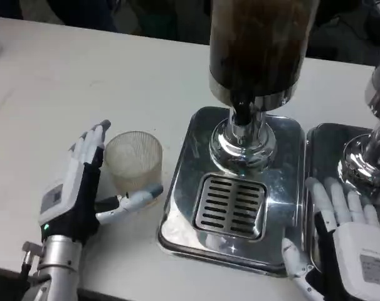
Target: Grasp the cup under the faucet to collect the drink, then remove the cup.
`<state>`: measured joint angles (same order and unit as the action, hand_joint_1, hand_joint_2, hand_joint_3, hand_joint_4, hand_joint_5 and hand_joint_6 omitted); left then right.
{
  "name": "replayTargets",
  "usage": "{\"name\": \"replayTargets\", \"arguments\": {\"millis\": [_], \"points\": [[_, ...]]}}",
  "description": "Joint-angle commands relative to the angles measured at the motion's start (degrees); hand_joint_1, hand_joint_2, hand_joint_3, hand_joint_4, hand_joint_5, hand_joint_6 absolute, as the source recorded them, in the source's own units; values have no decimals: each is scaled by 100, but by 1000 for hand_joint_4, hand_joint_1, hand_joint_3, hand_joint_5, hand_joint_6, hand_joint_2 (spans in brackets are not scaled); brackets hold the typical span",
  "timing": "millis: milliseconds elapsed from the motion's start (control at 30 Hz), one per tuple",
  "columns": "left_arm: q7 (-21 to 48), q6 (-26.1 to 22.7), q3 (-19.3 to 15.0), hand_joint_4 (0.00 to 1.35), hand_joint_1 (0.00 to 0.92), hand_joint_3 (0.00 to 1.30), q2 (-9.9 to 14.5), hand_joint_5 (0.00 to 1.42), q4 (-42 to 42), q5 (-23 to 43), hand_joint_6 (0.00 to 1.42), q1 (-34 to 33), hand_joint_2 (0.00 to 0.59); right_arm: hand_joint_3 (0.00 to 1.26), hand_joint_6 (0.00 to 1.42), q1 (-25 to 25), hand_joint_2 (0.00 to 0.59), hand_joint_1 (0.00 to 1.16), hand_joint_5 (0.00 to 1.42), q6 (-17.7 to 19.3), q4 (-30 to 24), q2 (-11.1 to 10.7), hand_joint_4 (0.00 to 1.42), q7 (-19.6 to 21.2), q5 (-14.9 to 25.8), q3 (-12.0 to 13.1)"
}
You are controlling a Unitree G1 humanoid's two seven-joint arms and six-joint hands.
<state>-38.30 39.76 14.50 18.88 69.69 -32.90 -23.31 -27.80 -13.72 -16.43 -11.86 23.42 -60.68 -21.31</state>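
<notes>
Head view, looking down at a white surface (64,75). A clear ribbed cup (134,160) is standing upright on the surface, its long axis vertical and its open mouth facing up. It is sitting just beside the left edge of a shiny metal drip tray (184,207), outside the tray and not under the faucet (242,113).

The left hand (83,188) is lying immediately to the left of the cup. Its fingers are reaching up along the cup's far-left side and its thumb is stretching under the cup's near side, so the hand is cupping around it while remaining spread apart; whether the fingertips are actually touching the glass is too close to tell. It is not yet gripping anything.

The right hand (340,232) is resting at the picture's lower right, between this tray and a second tray (318,163), fingers apart and holding nothing. It is well apart from the cup.

The dark drink dispenser (259,44) is rising above the slotted grate (231,205). From the cup, the grate is lying to the right, so the left hand is by far the nearer one, and the likely carry is rightward onto the grate.
</notes>
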Motion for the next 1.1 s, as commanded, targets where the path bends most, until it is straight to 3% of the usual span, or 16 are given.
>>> {"name": "replayTargets", "arguments": {"millis": [33, 333, 567, 733, 867, 1000, 1100], "points": [[58, -23, 71, 0, 454, 0, -102, 24, 75, 52, 6, -127, 37, 54, 1, -95, 482, 17, 0, -38, -142, 25, 0, -50, -21, 39], [201, -17, 126, 32, 501, 0, -188, 213, 127, 121, 160, -206, 40, 54, 13, -163, 482, 16, 0, -76, -211, 92, 0, -53, -7, 70], [446, -37, 147, 28, 502, 0, -208, 242, 172, 160, 185, -280, 40, 54, 76, -166, 482, 16, 0, -114, -254, 170, 0, -25, 73, 197], [329, -45, 163, 227, 575, 140, -214, 434, 173, 130, 387, -253, 54, 54, 105, -173, 482, 16, 0, -89, -239, 230, 0, -38, 44, 206], [51, -47, 186, 582, 623, 459, -186, 764, 150, 76, 769, -219, 48, 54, 124, -150, 482, 15, 0, -61, -183, 240, 0, -59, 65, 191], [-502, -64, 256, 865, 634, 704, -142, 993, 90, -28, 999, -171, 28, 54, 141, -91, 482, 15, 0, -45, -138, 236, 0, -77, 95, 198], [-800, -99, 302, 983, 643, 829, -127, 1104, 73, -100, 1125, -164, 1, 54, 143, -43, 482, 15, 0, -26, -103, 223, 0, -96, 125, 206]]}}
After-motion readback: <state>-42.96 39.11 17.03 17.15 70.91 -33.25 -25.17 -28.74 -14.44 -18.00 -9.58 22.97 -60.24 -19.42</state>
